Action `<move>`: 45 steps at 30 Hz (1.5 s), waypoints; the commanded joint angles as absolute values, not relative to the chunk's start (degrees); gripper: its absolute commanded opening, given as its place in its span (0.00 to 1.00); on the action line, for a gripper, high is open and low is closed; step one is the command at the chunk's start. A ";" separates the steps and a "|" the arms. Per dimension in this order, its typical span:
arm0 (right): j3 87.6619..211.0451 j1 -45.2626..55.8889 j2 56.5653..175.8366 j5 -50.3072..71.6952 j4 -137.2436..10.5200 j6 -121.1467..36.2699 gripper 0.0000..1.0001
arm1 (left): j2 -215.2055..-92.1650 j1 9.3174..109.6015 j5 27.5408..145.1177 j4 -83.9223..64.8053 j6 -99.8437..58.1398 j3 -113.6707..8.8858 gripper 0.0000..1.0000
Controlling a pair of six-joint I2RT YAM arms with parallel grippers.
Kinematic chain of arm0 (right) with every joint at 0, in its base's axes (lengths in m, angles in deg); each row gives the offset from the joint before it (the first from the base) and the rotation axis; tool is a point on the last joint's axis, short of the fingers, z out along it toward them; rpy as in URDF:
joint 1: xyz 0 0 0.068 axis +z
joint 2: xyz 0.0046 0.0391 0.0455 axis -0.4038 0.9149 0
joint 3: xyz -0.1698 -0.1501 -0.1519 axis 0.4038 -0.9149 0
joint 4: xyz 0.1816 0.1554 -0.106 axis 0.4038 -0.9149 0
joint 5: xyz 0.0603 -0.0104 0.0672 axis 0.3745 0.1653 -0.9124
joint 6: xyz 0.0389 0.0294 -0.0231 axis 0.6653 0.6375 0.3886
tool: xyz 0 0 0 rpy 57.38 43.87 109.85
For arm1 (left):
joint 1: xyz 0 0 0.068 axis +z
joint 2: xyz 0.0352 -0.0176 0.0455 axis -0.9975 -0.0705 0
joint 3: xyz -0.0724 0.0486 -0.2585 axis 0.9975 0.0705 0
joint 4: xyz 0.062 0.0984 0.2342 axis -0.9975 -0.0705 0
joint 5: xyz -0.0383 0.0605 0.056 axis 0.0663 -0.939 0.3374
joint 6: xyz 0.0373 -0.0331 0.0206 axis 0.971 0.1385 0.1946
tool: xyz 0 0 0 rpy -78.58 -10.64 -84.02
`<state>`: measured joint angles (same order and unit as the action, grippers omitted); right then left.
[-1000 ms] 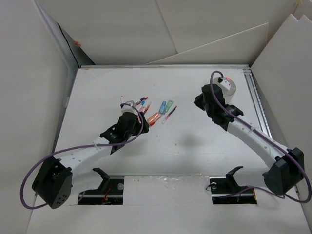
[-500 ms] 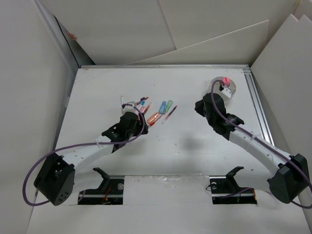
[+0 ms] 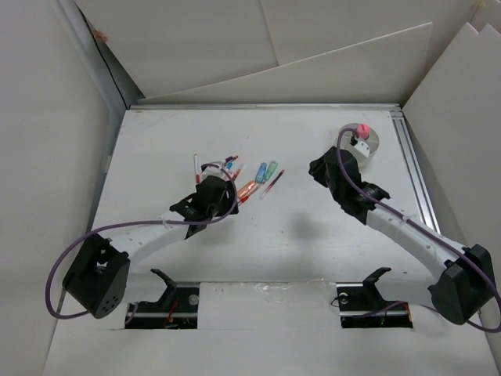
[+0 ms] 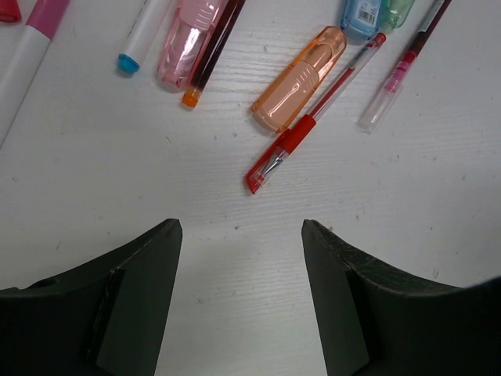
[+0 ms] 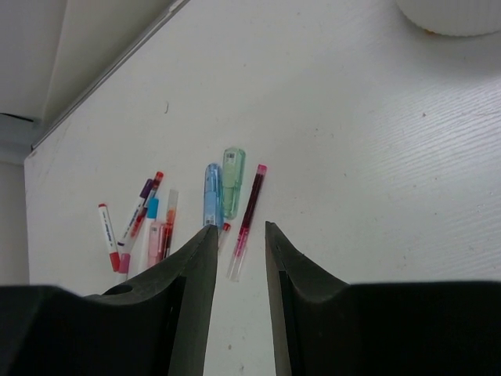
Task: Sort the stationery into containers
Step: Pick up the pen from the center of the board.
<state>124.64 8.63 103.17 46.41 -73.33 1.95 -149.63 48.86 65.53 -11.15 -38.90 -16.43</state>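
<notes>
The white desk (image 3: pixel 297 235) carries everything. The left arm's fingers (image 4: pixel 133 313) stand wide apart and empty, low over the desk. The right arm's fingers (image 5: pixel 188 313) leave only a narrow gap and hold nothing. The round white cup (image 3: pixel 369 145) sits at the far right, well apart from the loose pens and markers (image 3: pixel 246 178) clustered left of centre. A red pen (image 4: pixel 313 121) lies just beyond the left fingers, and a pink piece (image 3: pixel 362 127) shows in the cup.

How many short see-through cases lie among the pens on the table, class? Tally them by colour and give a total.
pink case: 1
orange case: 1
blue case: 1
green case: 1
Total: 4
</notes>
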 commanded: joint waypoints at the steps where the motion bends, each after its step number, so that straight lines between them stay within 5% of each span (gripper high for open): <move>1: 125.75 9.15 103.41 46.81 -70.41 1.64 0.37 | -150.87 48.87 65.40 -9.21 -35.82 -18.72 0.59; 28: 126.81 10.20 105.17 46.28 -70.41 1.11 0.38 | -172.14 46.94 69.37 -4.89 -24.66 -27.16 0.55; 33: 126.81 10.73 105.17 46.28 -70.41 1.11 0.38 | -174.51 44.66 66.99 -5.77 -24.65 -28.56 0.38; 39: 126.81 10.73 104.55 46.81 -70.41 1.11 0.38 | -174.52 43.51 66.99 -7.53 -25.18 -28.56 0.02; 45: 126.81 10.73 104.03 46.81 -70.41 1.11 0.38 | -169.87 40.87 67.70 -8.67 -27.64 -25.49 0.00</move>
